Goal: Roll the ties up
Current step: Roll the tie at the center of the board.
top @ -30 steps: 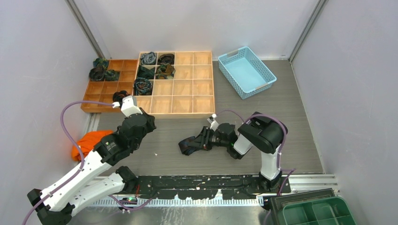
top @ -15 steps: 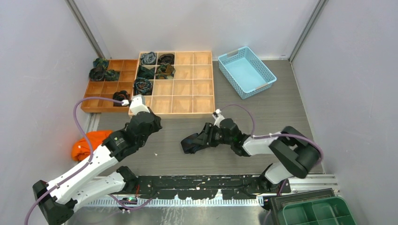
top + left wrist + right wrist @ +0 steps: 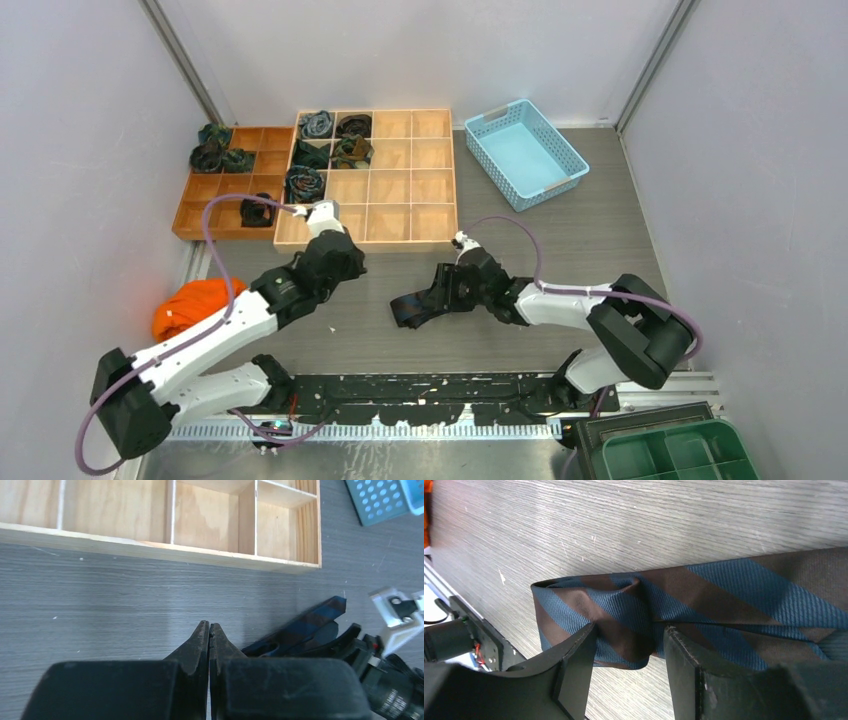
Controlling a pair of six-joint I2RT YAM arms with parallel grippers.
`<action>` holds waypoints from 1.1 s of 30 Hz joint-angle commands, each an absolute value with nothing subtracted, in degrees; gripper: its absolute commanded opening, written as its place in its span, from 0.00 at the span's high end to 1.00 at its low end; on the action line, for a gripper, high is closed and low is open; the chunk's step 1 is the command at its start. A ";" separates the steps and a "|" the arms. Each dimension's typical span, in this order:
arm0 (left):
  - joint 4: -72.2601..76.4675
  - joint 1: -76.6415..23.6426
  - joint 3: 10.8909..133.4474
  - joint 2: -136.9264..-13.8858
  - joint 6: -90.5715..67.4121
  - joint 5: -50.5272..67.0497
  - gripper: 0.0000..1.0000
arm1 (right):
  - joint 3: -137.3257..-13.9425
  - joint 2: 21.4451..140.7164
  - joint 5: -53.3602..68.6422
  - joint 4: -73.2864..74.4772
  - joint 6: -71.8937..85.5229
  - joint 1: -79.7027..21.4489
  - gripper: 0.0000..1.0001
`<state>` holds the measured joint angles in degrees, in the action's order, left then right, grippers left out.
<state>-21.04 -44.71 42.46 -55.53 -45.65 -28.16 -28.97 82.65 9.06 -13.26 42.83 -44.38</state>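
Note:
A blue and brown striped tie [image 3: 684,595] lies loosely folded on the grey table [image 3: 410,308], and it also shows at the right of the left wrist view [image 3: 305,625]. My right gripper [image 3: 629,645] is low over it [image 3: 437,292], open, its fingers astride a fold of the fabric. My left gripper [image 3: 209,626] is shut on nothing and hovers over bare table just in front of the light wooden tray [image 3: 322,215]. Several rolled ties sit in that tray's left cells [image 3: 305,184] and in the orange tray [image 3: 210,155].
The light wooden grid tray [image 3: 400,238] and the orange tray [image 3: 215,190] stand at the back left. A light blue basket [image 3: 525,152] is at the back right. An orange rounded object [image 3: 195,305] lies at the left, and a green bin [image 3: 670,450] at the front right.
My left arm swung right, from the orange tray's front corner to the light tray's front edge. My right arm stretched out low and its jaws widened around the tie.

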 commanded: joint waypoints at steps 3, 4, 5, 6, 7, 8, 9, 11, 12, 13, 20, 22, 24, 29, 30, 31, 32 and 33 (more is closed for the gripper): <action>-7.68 -44.47 41.79 -64.94 -41.36 -22.11 1.00 | -35.35 70.00 -4.63 4.93 38.00 -50.08 0.40; -6.21 -44.47 41.76 -66.65 -40.51 -21.37 1.00 | -37.07 67.53 -7.52 8.43 37.59 -52.19 0.38; -5.07 -44.31 41.64 -68.02 -40.21 -20.98 1.00 | -39.15 65.49 -9.97 12.11 37.34 -54.09 0.37; -3.77 -43.74 41.35 -69.43 -40.36 -20.11 1.00 | -40.40 63.90 -11.63 15.24 37.68 -55.64 0.35; -1.44 -42.19 40.48 -70.65 -40.67 -17.92 1.00 | -41.31 62.57 -12.46 17.80 38.31 -56.73 0.35; 1.37 -40.57 39.45 -71.92 -41.33 -14.99 1.00 | -41.51 61.37 -12.70 19.58 38.99 -57.78 0.36; 4.72 -38.99 38.37 -73.85 -42.31 -10.58 1.00 | -41.39 60.57 -12.89 21.02 40.19 -58.78 0.37; 11.56 -36.42 36.89 -77.07 -43.13 -4.65 1.00 | -40.61 59.71 -13.42 22.08 42.57 -61.21 0.51; 13.41 -35.83 36.89 -78.82 -42.92 -2.76 1.00 | -40.23 59.86 -13.63 22.58 43.82 -62.17 0.60; 14.55 -35.64 37.24 -80.27 -42.40 -1.17 1.00 | -40.03 60.47 -14.14 23.03 45.20 -63.30 0.71; 21.13 -35.57 36.49 -86.34 -42.33 8.30 1.00 | -39.30 70.31 -20.62 19.90 51.93 -72.33 0.99; 21.80 -35.66 35.21 -86.66 -42.95 8.91 1.00 | -39.01 73.44 -22.19 18.06 53.51 -73.15 0.99; 21.81 -35.63 33.75 -86.32 -43.06 8.99 1.00 | -38.41 76.40 -22.92 15.69 54.27 -73.56 0.99; 20.86 -35.66 29.24 -84.49 -42.80 7.39 1.00 | -39.04 82.87 -26.03 15.02 54.56 -73.81 0.99; 21.28 -35.82 28.30 -84.36 -42.80 7.37 1.00 | -39.03 83.69 -26.69 14.91 54.61 -73.71 0.99; 21.66 -35.94 27.63 -84.44 -42.76 7.26 1.00 | -39.06 84.54 -27.21 14.44 54.61 -73.75 0.99; 21.97 -36.07 27.00 -84.69 -42.74 7.21 1.00 | -39.06 85.36 -27.40 13.68 54.54 -73.80 0.99; 22.30 -36.18 26.43 -84.96 -42.72 7.19 1.00 | -39.31 86.22 -28.26 13.44 54.52 -73.74 0.99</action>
